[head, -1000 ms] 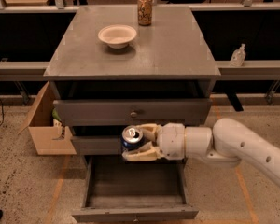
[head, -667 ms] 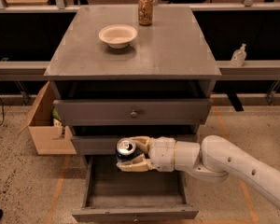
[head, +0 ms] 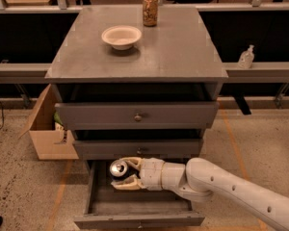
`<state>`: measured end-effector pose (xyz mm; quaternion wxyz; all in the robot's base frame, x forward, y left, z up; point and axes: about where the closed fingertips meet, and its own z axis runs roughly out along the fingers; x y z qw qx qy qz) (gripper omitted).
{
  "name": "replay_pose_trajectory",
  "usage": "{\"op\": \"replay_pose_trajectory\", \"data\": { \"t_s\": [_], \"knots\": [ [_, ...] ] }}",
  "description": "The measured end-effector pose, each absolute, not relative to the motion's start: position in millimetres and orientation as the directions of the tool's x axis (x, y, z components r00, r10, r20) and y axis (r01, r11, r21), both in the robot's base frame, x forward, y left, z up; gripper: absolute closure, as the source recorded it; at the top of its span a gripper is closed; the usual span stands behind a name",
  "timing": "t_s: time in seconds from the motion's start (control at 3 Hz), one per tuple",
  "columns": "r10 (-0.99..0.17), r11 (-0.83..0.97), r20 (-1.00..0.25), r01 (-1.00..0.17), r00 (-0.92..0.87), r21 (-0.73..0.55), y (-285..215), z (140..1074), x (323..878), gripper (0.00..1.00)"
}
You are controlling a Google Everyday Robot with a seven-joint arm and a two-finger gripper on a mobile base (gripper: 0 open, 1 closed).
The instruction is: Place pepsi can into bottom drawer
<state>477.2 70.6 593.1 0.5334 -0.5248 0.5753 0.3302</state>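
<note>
The pepsi can (head: 118, 168) shows mostly its silver top, with a dark body below. My gripper (head: 121, 173) is shut on it, cream fingers above and below the can. It holds the can over the left part of the open bottom drawer (head: 139, 207), just under the front of the middle drawer. The bottom drawer is pulled out, a wide grey tray, and its inside looks bare. My white arm (head: 231, 189) reaches in from the lower right.
A grey cabinet (head: 139, 52) carries a cream bowl (head: 121, 35) and a tan-gold patterned can (head: 150, 9) on top. The two upper drawers (head: 137, 115) are slightly out. A cardboard box (head: 48, 129) stands at the left; a small bottle (head: 245, 57) sits on a ledge at right.
My gripper has carried the can down and to the left, from in front of the middle drawer into the open bottom drawer's space.
</note>
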Motion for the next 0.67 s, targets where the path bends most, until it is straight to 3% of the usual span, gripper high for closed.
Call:
{"op": "replay_pose_trajectory", "data": {
  "t_s": [0.67],
  "knots": [
    [-0.335, 0.217, -0.934, -0.954, 0.124, -0.205, 114.0, 487.3, 467.1, 1.00]
  ]
}}
